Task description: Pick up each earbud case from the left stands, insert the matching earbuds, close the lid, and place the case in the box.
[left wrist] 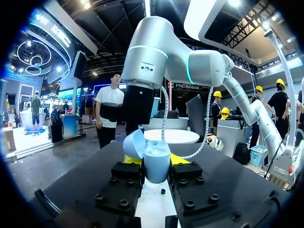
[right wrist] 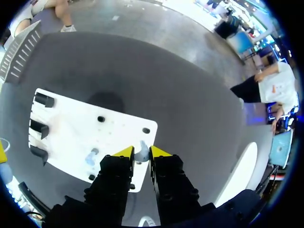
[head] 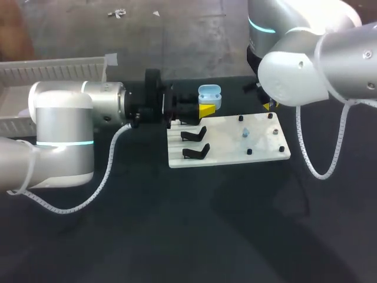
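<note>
left gripper clenched on light blue earbud case, lid open, upper middle of head view. right gripper holding an earbud above white board. probably left to do: insertion, lid closing, placing in white box, upper left.

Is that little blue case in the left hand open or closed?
Open: the blue case, gripped by the left hand, has its lid flipped back.
</note>
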You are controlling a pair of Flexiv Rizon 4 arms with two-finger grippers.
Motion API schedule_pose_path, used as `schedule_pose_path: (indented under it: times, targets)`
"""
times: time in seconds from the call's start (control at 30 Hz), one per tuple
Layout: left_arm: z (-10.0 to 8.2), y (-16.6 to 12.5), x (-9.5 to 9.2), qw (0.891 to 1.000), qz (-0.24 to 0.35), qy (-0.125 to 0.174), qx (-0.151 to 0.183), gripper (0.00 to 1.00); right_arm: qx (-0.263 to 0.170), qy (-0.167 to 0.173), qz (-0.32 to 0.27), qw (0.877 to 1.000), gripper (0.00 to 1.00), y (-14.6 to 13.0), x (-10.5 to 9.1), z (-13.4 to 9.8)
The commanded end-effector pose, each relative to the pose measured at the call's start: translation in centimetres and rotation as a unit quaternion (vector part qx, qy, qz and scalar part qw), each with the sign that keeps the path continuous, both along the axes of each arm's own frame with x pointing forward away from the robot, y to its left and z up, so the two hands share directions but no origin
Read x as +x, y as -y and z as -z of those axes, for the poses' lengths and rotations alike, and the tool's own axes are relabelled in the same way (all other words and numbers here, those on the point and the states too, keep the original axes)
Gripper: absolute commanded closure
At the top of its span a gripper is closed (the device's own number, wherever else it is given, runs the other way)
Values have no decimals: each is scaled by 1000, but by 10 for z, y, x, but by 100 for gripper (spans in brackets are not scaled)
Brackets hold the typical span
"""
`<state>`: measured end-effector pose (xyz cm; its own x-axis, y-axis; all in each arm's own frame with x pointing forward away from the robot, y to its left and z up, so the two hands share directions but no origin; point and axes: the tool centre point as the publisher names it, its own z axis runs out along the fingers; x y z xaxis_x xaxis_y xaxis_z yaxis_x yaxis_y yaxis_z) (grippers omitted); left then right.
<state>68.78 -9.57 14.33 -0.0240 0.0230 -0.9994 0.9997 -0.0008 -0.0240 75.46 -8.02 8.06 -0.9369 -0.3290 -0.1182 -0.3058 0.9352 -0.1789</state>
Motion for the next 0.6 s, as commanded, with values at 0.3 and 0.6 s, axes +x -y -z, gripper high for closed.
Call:
schedule_pose_path:
  times: [0.3,0.6]
  targets:
    - [1,0,0,1000,-1,1,-2,100,17,5,-11,1000,100,-25,-58,-70]
    - [1,0,0,1000,-1,1,-2,100,28,-8,-14,999,100,-43,-92,-93]
